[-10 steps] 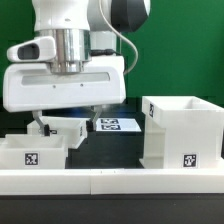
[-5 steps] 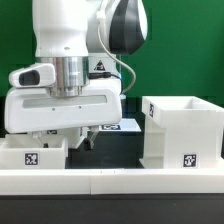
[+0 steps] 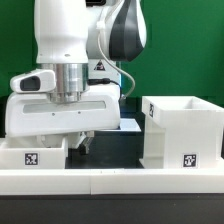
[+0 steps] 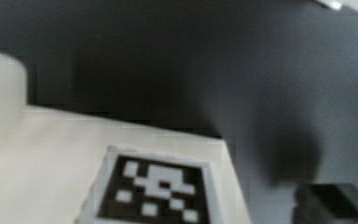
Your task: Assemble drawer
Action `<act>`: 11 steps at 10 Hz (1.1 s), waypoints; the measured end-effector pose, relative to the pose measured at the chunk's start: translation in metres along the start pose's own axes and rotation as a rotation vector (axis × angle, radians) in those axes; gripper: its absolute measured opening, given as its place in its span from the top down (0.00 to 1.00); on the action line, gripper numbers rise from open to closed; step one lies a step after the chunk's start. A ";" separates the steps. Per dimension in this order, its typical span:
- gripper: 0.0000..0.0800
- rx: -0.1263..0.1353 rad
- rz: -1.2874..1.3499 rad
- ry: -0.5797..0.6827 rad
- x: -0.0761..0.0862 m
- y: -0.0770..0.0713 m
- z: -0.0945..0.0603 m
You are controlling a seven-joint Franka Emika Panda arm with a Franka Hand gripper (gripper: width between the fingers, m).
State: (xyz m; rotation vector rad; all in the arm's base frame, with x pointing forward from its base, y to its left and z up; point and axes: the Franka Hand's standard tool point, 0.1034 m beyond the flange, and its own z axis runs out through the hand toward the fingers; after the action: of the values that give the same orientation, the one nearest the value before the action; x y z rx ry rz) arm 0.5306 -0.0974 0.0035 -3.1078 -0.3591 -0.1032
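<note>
The tall white housing [image 3: 182, 130] stands at the exterior view's right, with a tag low on its front. A shallow white tray [image 3: 28, 155] with a tag sits at the front left. The second tray [image 3: 66, 143] lies just behind it, mostly covered by my hand. My gripper [image 3: 62, 144] is low over the front tray's right wall and open, with one dark finger [image 3: 85, 143] beside it. The other finger is hidden. The wrist view shows a white tray surface with its tag [image 4: 158, 190] close up and one dark fingertip [image 4: 345, 200] apart from it.
The long low white rail [image 3: 110, 181] runs along the front. A corner of the marker board [image 3: 129, 125] shows behind my hand on the black table [image 3: 115, 150]. A green wall is at the back.
My hand has come down and shifted slightly to the exterior view's left, now covering most of the marker board and the rear tray. The parts have not moved.
</note>
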 end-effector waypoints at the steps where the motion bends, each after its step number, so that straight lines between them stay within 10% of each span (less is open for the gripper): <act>1: 0.51 0.000 -0.002 0.000 0.000 0.000 0.000; 2: 0.51 -0.002 -0.015 0.003 0.000 0.001 0.000; 4: 0.90 -0.002 -0.017 0.003 0.001 0.001 0.000; 11: 0.95 -0.002 -0.023 0.002 0.001 -0.001 -0.001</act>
State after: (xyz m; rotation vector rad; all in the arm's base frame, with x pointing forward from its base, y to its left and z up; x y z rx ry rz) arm 0.5317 -0.0965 0.0050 -3.1057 -0.3955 -0.1077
